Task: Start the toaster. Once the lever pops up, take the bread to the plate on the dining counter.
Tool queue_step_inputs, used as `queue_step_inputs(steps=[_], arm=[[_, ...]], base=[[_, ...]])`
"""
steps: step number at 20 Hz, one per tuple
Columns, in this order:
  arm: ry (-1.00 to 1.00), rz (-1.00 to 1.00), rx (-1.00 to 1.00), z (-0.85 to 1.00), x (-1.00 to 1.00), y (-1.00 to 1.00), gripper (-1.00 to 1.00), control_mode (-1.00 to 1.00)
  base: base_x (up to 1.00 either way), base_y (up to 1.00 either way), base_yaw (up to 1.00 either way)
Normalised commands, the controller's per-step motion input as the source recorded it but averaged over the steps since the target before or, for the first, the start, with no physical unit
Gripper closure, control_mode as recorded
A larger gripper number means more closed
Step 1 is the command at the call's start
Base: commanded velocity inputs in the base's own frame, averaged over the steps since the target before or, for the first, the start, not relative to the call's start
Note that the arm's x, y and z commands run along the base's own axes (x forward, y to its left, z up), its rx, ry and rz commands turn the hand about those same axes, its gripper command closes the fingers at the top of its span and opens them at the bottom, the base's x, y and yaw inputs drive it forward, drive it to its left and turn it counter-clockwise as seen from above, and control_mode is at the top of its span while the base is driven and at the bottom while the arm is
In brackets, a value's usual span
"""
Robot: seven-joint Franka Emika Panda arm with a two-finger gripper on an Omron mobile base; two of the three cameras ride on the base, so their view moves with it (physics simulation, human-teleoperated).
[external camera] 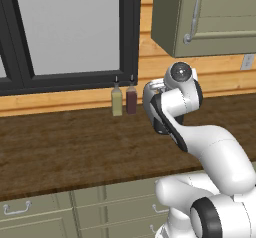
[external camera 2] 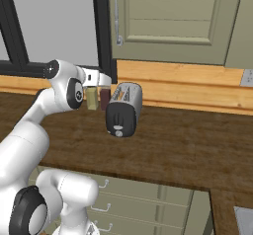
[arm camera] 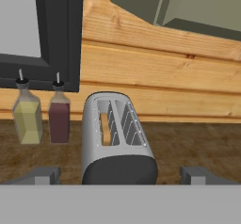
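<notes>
The silvery-grey toaster (arm camera: 115, 145) stands on the dark wood worktop with its dark end towards my hand. A tan slice of bread (arm camera: 106, 130) sits down in its left slot. My gripper (arm camera: 120, 176) is open, its fingertips (arm camera: 44, 175) spread wider than the toaster and short of its dark end, nothing between them. From the right base view the toaster (external camera 2: 123, 110) sits just right of and below my gripper (external camera 2: 107, 79), which hovers above the worktop at the back. The plate and the dining counter are out of view.
Two sauce bottles, yellowish (arm camera: 27, 117) and dark red (arm camera: 59, 115), stand left of the toaster under the black window frame (arm camera: 59, 35). An olive wall cabinet (external camera 2: 168, 21) hangs above. Olive drawers (external camera: 50, 212) front the worktop (external camera: 65, 142).
</notes>
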Motion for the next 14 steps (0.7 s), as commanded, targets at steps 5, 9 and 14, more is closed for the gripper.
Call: queue_step_inputs(steps=[5,9,14], arm=[[0.0,0.0,0.0,0.0,0.0,0.0,-1.0,-1.0],[0.0,0.0,0.0,0.0,0.0,0.0,-1.0,-1.0],[0.0,0.0,0.0,0.0,0.0,0.0,-1.0,-1.0]], base=[[0.0,0.0,0.0],[0.0,0.0,0.0],[0.0,0.0,0.0]])
